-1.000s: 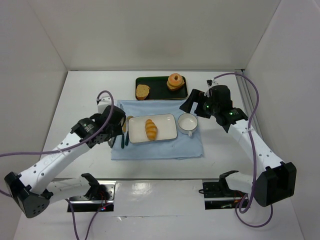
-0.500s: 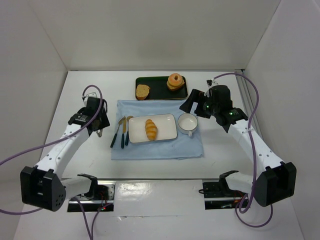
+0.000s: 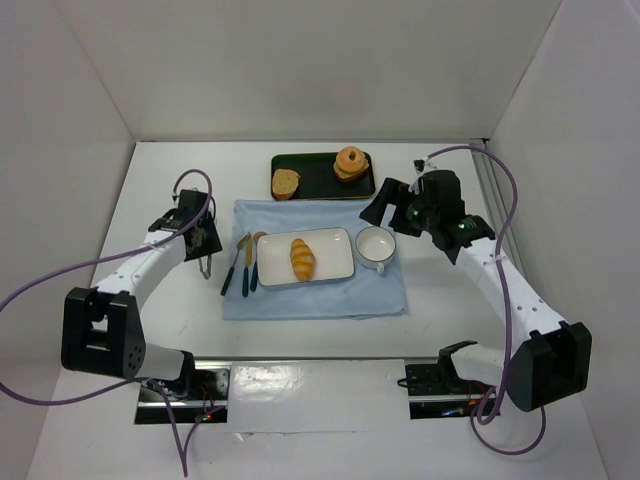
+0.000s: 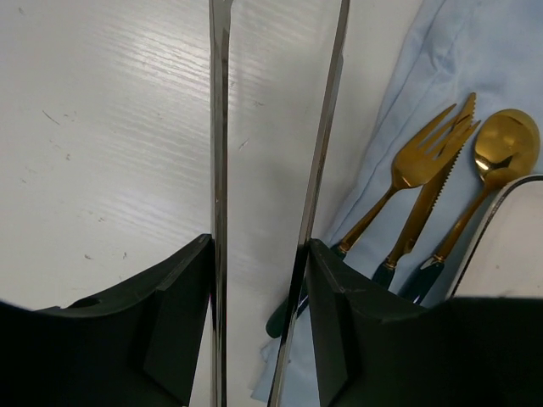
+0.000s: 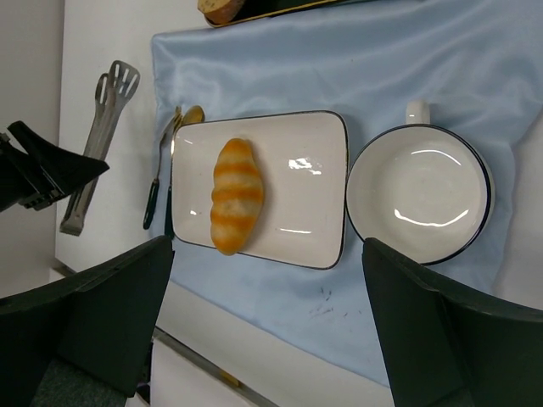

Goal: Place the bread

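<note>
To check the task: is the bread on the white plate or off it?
On it. The bread lies inside the rim of the white plate.

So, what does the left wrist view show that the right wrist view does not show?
Only the left wrist view: the tines of the fork and the toothed edge of the knife, clearly. Only the right wrist view: the bread lying on the plate, and the empty white cup. Both: the tongs, the blue cloth, the gold spoon.
</note>
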`<move>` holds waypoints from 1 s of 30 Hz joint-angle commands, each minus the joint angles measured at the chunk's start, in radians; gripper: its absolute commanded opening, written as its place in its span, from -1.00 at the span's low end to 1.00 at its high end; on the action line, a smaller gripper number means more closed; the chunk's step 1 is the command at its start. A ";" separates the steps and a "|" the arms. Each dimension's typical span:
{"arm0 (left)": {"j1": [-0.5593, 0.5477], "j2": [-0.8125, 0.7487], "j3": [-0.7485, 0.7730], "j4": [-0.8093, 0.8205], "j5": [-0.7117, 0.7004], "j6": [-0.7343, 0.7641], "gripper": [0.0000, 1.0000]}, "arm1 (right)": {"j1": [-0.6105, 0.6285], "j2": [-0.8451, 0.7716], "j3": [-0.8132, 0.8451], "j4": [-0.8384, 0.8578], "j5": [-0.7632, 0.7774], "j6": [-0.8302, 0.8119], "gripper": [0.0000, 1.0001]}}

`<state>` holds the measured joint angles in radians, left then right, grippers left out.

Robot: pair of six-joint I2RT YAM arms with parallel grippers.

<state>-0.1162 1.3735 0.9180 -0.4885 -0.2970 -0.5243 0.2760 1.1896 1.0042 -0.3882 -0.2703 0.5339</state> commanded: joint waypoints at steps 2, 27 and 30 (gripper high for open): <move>0.016 0.067 0.021 0.033 0.022 0.018 0.16 | -0.017 0.011 0.028 0.012 -0.014 -0.005 0.99; 0.095 0.369 0.156 0.074 0.050 0.038 0.16 | -0.053 0.030 0.037 0.002 -0.014 -0.005 0.99; 0.104 0.395 0.168 0.074 0.059 0.047 0.16 | -0.054 0.030 0.049 -0.009 -0.004 -0.014 0.99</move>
<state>-0.0250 1.7409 1.0527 -0.4252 -0.2554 -0.4992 0.2317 1.2198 1.0065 -0.3889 -0.2764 0.5335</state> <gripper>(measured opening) 0.584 0.993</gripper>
